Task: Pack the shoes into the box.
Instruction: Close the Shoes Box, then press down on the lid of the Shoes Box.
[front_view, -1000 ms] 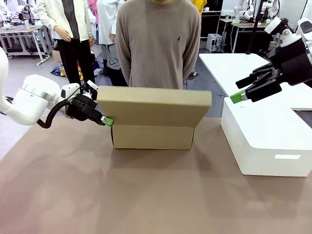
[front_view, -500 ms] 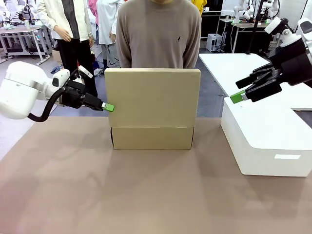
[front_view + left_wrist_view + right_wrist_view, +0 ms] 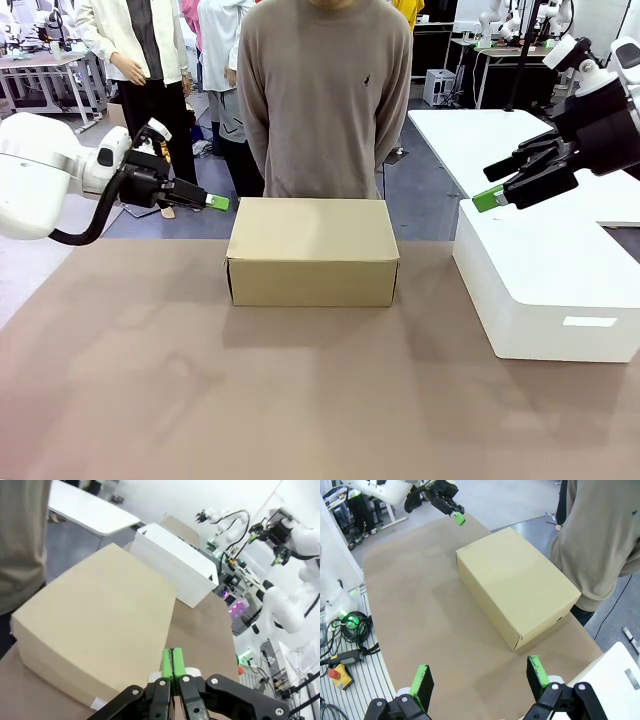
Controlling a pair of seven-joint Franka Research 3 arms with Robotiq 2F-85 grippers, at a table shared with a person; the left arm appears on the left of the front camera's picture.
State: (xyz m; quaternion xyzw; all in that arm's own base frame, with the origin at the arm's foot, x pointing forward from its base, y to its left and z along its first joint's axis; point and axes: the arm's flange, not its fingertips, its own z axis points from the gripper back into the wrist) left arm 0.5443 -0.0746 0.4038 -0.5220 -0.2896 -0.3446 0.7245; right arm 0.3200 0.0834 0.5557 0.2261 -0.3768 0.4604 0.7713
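Note:
The tan cardboard box sits mid-table with its flat lid lying closed; it also shows as the box and the box. The shoes are hidden. My left gripper hovers just off the box's upper left corner, shut, its green pads pressed together with nothing between them; in its own wrist view the left gripper hangs above the lid's near edge. My right gripper stands open and empty in the air to the right, above the white block; the right gripper shows wide-spread pads.
A large white block-shaped box stands on the table's right side. A person in a grey-brown sweater stands right behind the cardboard box. The brown tabletop lies bare in front.
The lid, upright half a second ago, has dropped flat onto the box. My left gripper rose and drew slightly back to the left. The right arm has not moved.

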